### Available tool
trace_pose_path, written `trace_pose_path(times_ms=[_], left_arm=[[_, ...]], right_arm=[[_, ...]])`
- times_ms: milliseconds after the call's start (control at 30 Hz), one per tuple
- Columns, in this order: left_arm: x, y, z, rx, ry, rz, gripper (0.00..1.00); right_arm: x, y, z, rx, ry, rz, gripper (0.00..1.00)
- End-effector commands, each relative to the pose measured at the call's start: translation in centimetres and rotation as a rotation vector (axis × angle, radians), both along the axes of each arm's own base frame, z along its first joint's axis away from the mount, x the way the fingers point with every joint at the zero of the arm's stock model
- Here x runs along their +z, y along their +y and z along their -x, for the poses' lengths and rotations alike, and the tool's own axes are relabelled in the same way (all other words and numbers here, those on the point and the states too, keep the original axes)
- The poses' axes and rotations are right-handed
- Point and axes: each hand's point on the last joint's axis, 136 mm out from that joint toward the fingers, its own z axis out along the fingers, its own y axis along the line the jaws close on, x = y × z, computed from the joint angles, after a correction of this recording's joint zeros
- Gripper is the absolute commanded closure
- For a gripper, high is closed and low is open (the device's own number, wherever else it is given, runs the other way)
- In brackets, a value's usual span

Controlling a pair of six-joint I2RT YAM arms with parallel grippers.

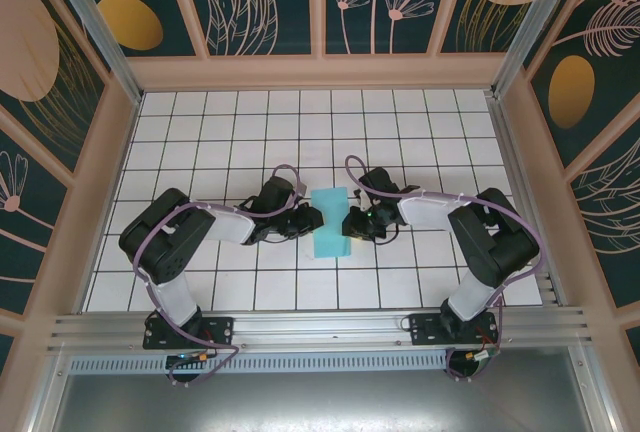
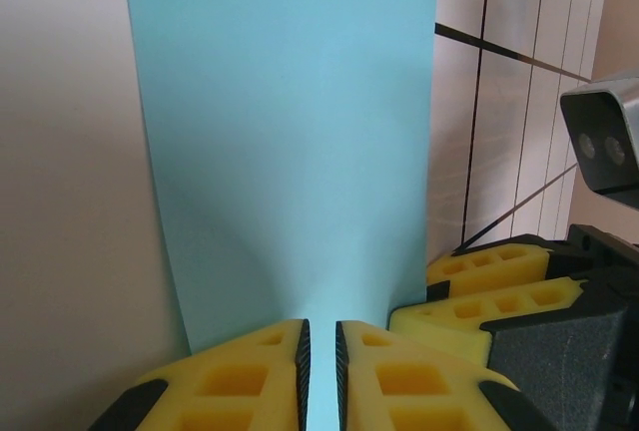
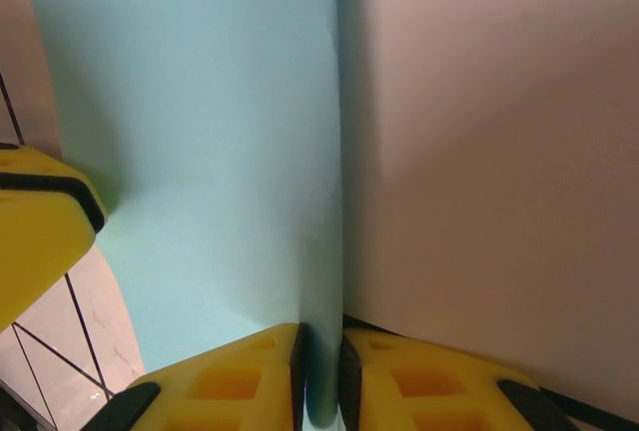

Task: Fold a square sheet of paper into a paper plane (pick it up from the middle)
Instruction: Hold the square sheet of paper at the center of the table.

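The light-blue square sheet of paper (image 1: 329,222) sits at the middle of the table, looking narrow and long from above, with a gripper at each side. My left gripper (image 1: 311,220) is part open at its left edge; in the left wrist view the paper (image 2: 290,132) runs down between the yellow fingers of this gripper (image 2: 321,336). My right gripper (image 1: 351,223) is part open around the right edge; in the right wrist view the paper (image 3: 200,132) stands on edge in that gripper (image 3: 321,343). No paper plane shape is in view.
The white grid table (image 1: 250,122) is walled by wooden frames with patterned panels (image 1: 260,2). A metal rail (image 1: 320,327) runs along the near edge by the arm bases. The right gripper's fingers (image 2: 499,291) lie close beside the left gripper's.
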Motion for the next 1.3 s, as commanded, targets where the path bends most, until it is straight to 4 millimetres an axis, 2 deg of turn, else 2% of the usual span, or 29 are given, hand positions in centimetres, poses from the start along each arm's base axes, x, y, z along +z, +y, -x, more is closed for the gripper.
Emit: trace_pose_path(times_ms=[0,800,933,1067,1267], left_arm=[[-0.1,-0.6,-0.1,-0.015,-0.006,0.005,0.82],[-1.2,-0.6,0.0,-0.02,0.013,-0.016,0.83],[-2.1,-0.2,0.2,-0.015,0.035,-0.049,0.84],[-3.8,1.0,0.9,-0.004,0.073,-0.121,0.86],[-5.8,2.4,1.8,0.005,0.115,-0.196,0.87]], right_arm=[[-5.1,-4.7,3.3,-0.03,0.125,0.231,0.78],[-5.3,-5.0,3.7,-0.021,0.124,0.236,0.81],[-5.0,-4.9,3.5,-0.023,0.116,0.232,0.81],[-3.2,-4.3,2.4,-0.029,0.064,0.202,0.77],[2.7,-3.0,0.0,-0.039,-0.083,0.107,0.62]])
